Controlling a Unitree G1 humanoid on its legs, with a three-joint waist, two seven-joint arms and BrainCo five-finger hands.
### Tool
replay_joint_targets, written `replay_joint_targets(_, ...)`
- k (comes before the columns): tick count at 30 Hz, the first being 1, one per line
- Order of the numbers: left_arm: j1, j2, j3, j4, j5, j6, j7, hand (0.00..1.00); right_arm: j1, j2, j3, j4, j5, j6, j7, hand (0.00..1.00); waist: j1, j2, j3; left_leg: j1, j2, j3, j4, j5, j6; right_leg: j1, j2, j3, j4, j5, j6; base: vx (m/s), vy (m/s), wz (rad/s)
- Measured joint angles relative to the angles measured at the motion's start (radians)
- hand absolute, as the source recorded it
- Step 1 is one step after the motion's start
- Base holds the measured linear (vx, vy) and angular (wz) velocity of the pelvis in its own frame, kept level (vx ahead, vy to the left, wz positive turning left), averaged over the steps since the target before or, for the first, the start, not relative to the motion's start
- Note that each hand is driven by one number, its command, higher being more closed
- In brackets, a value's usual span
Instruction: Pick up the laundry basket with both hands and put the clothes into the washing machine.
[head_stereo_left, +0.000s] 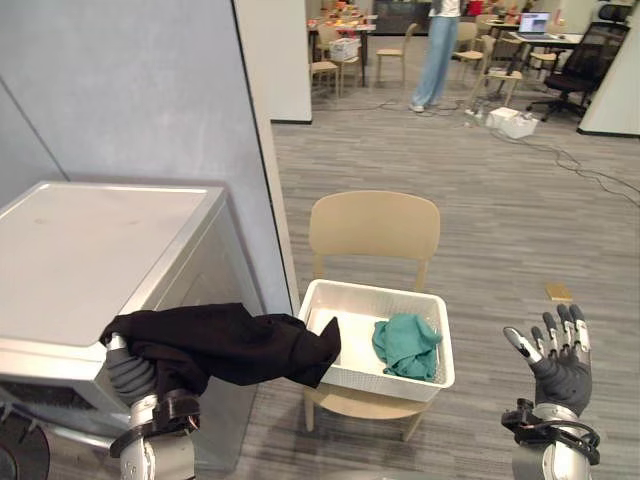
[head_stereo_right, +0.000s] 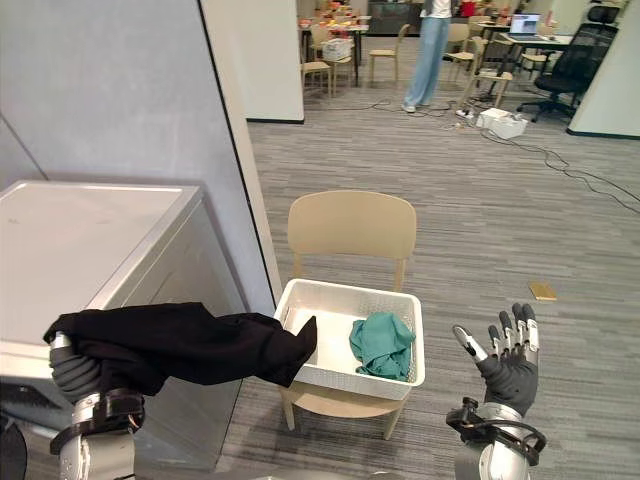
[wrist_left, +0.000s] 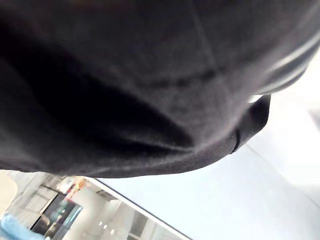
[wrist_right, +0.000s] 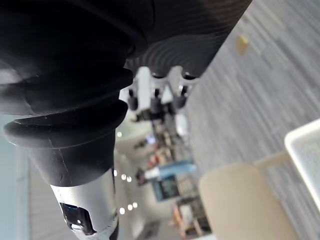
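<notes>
A white laundry basket (head_stereo_left: 375, 292) rests on the seat of a beige chair (head_stereo_left: 373, 225), with a teal garment (head_stereo_left: 407, 345) bunched in its right half. A black garment (head_stereo_left: 230, 345) hangs in the air over my left hand (head_stereo_left: 130, 372), in front of the washing machine (head_stereo_left: 90, 250); its loose end reaches the basket's left rim. That cloth (wrist_left: 125, 75) covers the hand in the left wrist view. My right hand (head_stereo_left: 560, 365) is raised to the right of the basket, open, its fingers (wrist_right: 155, 92) spread and holding nothing.
A blue-grey partition wall (head_stereo_left: 150, 90) stands behind the washing machine. A small yellow object (head_stereo_left: 558, 292) lies on the floor right of the chair. Far back are a standing person (head_stereo_left: 437, 50), tables, chairs and a white box (head_stereo_left: 513, 122).
</notes>
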Motion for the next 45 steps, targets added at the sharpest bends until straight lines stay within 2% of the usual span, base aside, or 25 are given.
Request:
replay_joint_targets(2,0.0,-0.001,0.016,-0.01,-0.002,-0.013,0.011,1.0,-0.015,-0.004,0.019,0.0,0.001,0.0,0.002,0.0,0.006,-0.004,0.014,-0.034,0.003,-0.036,0.017,0.002,-0.002,-0.023,0.001,-0.024,0.045,-0.027,-0.01,-0.05,-0.107,0.5)
replay_joint_targets(4,-0.001,-0.004,0.034,-0.011,-0.002,-0.015,0.014,1.0,-0.031,-0.015,0.041,0.001,0.001,0.0,0.002,0.0,0.026,-0.006,0.03,-0.066,0.001,-0.074,0.009,0.021,-0.019,-0.054,-0.006,-0.058,0.088,-0.051,-0.017,-0.07,-0.164,0.54)
replay_joint_targets(6,-0.005,-0.005,0.04,-0.014,-0.001,-0.015,0.023,1.0,-0.045,-0.023,0.045,0.001,0.001,0.0,0.001,0.0,0.032,-0.014,0.035,-0.1,-0.014,-0.092,-0.005,0.057,-0.007,-0.083,-0.029,-0.086,0.123,-0.079,-0.026,-0.07,-0.169,0.62)
replay_joint_targets(9,-0.029,-0.004,0.051,-0.019,-0.002,-0.018,0.039,1.0,-0.1,-0.039,0.046,0.008,-0.001,0.0,-0.002,0.0,0.032,-0.03,0.045,-0.155,-0.024,-0.062,-0.04,0.155,0.032,-0.118,-0.05,-0.1,0.152,-0.112,-0.065,-0.06,-0.125,0.86)
replay_joint_targets(10,-0.038,-0.001,0.056,-0.035,-0.002,-0.018,0.04,1.0,-0.129,-0.039,0.034,0.018,-0.002,-0.001,-0.004,0.0,0.033,-0.038,0.058,-0.149,0.007,-0.022,-0.022,0.152,0.037,-0.119,-0.068,-0.152,0.148,-0.091,-0.083,-0.04,-0.122,0.65)
replay_joint_targets(12,-0.048,0.001,0.055,-0.061,-0.002,-0.02,0.039,1.0,-0.153,-0.043,0.024,0.028,-0.002,0.0,-0.007,0.0,0.032,-0.022,0.062,-0.172,0.073,0.039,0.159,0.118,0.066,-0.1,-0.065,-0.193,0.154,-0.092,-0.087,-0.01,-0.085,0.59)
replay_joint_targets(14,-0.069,0.007,0.055,-0.075,-0.005,-0.041,0.039,1.0,-0.148,-0.04,0.0,0.024,0.0,-0.008,-0.015,0.0,0.022,-0.019,0.059,-0.142,0.175,0.078,0.261,0.121,0.075,-0.058,-0.071,-0.249,0.143,-0.091,-0.089,-0.01,-0.029,0.66)
replay_joint_targets(17,-0.092,0.013,0.056,-0.083,-0.01,-0.059,0.041,1.0,-0.137,-0.036,-0.046,0.025,0.002,-0.02,-0.034,0.0,0.006,0.0,0.045,-0.128,0.258,0.076,0.23,0.14,0.079,-0.065,-0.077,-0.297,0.144,-0.08,-0.072,-0.04,0.124,0.65)
replay_joint_targets(18,-0.094,0.009,0.057,-0.084,-0.01,-0.06,0.042,1.0,-0.134,-0.034,-0.064,0.026,0.004,-0.024,-0.047,0.0,-0.009,0.014,0.034,-0.123,0.263,0.07,0.149,0.191,0.084,-0.071,-0.086,-0.318,0.148,-0.068,-0.053,-0.05,0.294,0.81)
replay_joint_targets(19,-0.099,0.007,0.073,-0.084,-0.01,-0.06,0.051,1.0,-0.134,-0.035,-0.072,0.035,0.011,-0.023,-0.05,0.0,-0.018,0.009,0.024,-0.109,0.238,0.07,0.087,0.158,0.04,-0.075,-0.095,-0.316,0.14,-0.044,-0.042,-0.05,0.254,0.78)
replay_joint_targets(21,-0.119,0.02,0.107,-0.085,-0.011,-0.061,0.058,1.0,-0.139,-0.035,-0.063,0.034,0.011,-0.025,-0.047,0.0,-0.02,-0.028,0.023,-0.092,0.208,0.083,0.013,0.141,0.014,-0.076,-0.108,-0.284,0.089,0.01,-0.042,-0.07,0.327,0.57)
replay_joint_targets(23,-0.138,0.027,0.13,-0.088,-0.011,-0.072,0.059,1.0,-0.155,-0.04,-0.052,0.034,0.011,-0.029,-0.044,0.0,-0.013,-0.033,0.025,-0.095,0.202,0.102,-0.001,0.106,-0.041,-0.062,-0.107,-0.274,0.039,0.06,-0.024,-0.09,0.392,0.32)
replay_joint_targets(24,-0.153,0.037,0.133,-0.094,-0.009,-0.085,0.06,1.0,-0.162,-0.041,-0.051,0.034,0.012,-0.032,-0.042,0.0,0.003,-0.031,0.027,-0.093,0.197,0.111,0.003,0.076,-0.08,-0.049,-0.108,-0.265,0.007,0.087,-0.011,-0.11,0.398,0.12)
replay_joint_targets(26,-0.173,0.072,0.163,-0.123,0.001,-0.108,0.061,1.0,-0.193,-0.049,-0.031,0.034,0.011,-0.043,-0.044,0.0,0.011,-0.032,0.032,-0.12,0.187,0.125,0.024,0.018,-0.057,-0.039,-0.108,-0.265,-0.046,0.132,0.009,-0.14,0.32,0.12)
replay_joint_targets(27,-0.183,0.087,0.17,-0.129,0.008,-0.119,0.062,1.0,-0.199,-0.05,-0.028,0.034,0.011,-0.046,-0.044,0.0,0.01,-0.034,0.031,-0.134,0.184,0.125,0.034,0.003,-0.061,-0.041,-0.109,-0.265,-0.062,0.143,0.017,-0.18,0.231,0.09)
replay_joint_targets(28,-0.209,0.116,0.18,-0.132,0.012,-0.136,0.072,1.0,-0.208,-0.052,-0.021,0.037,0.011,-0.045,-0.045,0.0,0.029,-0.042,0.036,-0.168,0.178,0.128,0.062,-0.012,-0.064,-0.048,-0.108,-0.257,-0.099,0.173,0.023,-0.23,0.193,-0.06)
replay_joint_targets(29,-0.221,0.127,0.206,-0.132,0.017,-0.15,0.084,1.0,-0.212,-0.053,-0.008,0.036,0.011,-0.045,-0.045,0.0,0.045,-0.049,0.036,-0.207,0.166,0.131,0.093,-0.028,-0.058,-0.053,-0.107,-0.238,-0.146,0.198,0.023,-0.29,0.193,-0.06)
replay_joint_targets(31,-0.222,0.126,0.208,-0.132,0.023,-0.158,0.101,1.0,-0.211,-0.052,-0.007,0.036,0.011,-0.046,-0.048,0.0,0.043,-0.05,0.036,-0.235,0.152,0.121,0.116,-0.042,-0.058,-0.052,-0.106,-0.226,-0.177,0.209,0.015,-0.19,0.11,0.08)
replay_joint_targets(33,-0.222,0.126,0.207,-0.132,0.028,-0.158,0.103,1.0,-0.21,-0.052,-0.007,0.036,0.011,-0.045,-0.047,0.0,0.037,-0.046,0.039,-0.253,0.145,0.101,0.131,-0.045,-0.059,-0.056,-0.08,-0.159,-0.189,0.193,-0.003,-0.12,0.051,0.27)
replay_joint_targets(34,-0.223,0.126,0.201,-0.131,0.029,-0.158,0.103,1.0,-0.207,-0.052,-0.007,0.036,0.011,-0.045,-0.047,0.0,0.028,-0.043,0.042,-0.264,0.143,0.078,0.136,-0.044,-0.055,-0.062,-0.041,-0.068,-0.191,0.135,0.001,-0.13,0.017,0.42)
replay_joint_targets(36,-0.229,0.125,0.18,-0.127,0.029,-0.158,0.101,1.0,-0.194,-0.05,-0.02,0.026,0.012,-0.044,-0.047,0.0,0.017,-0.044,0.041,-0.283,0.129,0.036,0.13,-0.036,-0.043,-0.064,0.0,0.022,-0.194,0.081,0.005,-0.08,-0.01,0.59)
replay_joint_targets(38,-0.235,0.119,0.142,-0.11,0.029,-0.155,0.096,1.0,-0.169,-0.044,-0.033,0.017,0.024,-0.044,-0.046,0.0,0.002,-0.059,0.032,-0.306,0.109,-0.01,0.105,-0.02,-0.045,-0.066,0.038,0.103,-0.196,0.05,-0.028,-0.01,-0.021,0.72)
replay_joint_targets(40,-0.234,0.116,0.115,-0.071,0.029,-0.152,0.096,1.0,-0.153,-0.041,-0.03,0.018,0.036,-0.043,-0.044,0.0,0.006,-0.081,0.017,-0.309,0.104,-0.027,0.08,-0.006,-0.05,-0.076,0.06,0.148,-0.189,0.049,-0.03,0.12,-0.046,0.46)
replay_joint_targets(43,-0.235,0.108,0.051,0.033,0.028,-0.12,0.097,1.0,-0.146,-0.04,-0.013,0.026,0.042,-0.043,-0.042,0.0,0.006,-0.106,-0.002,-0.314,0.105,-0.066,0.033,0.018,-0.071,-0.1,0.089,0.187,-0.158,0.034,0.009,0.17,-0.099,0.28)
replay_joint_targets(45,-0.238,0.095,-0.003,0.092,0.027,-0.093,0.097,1.0,-0.142,-0.041,-0.013,0.036,0.044,-0.043,-0.041,0.0,0.006,-0.117,-0.01,-0.304,0.112,-0.08,-0.002,0.034,-0.066,-0.103,0.105,0.235,-0.136,0.021,0.028,0.15,-0.089,0.29)
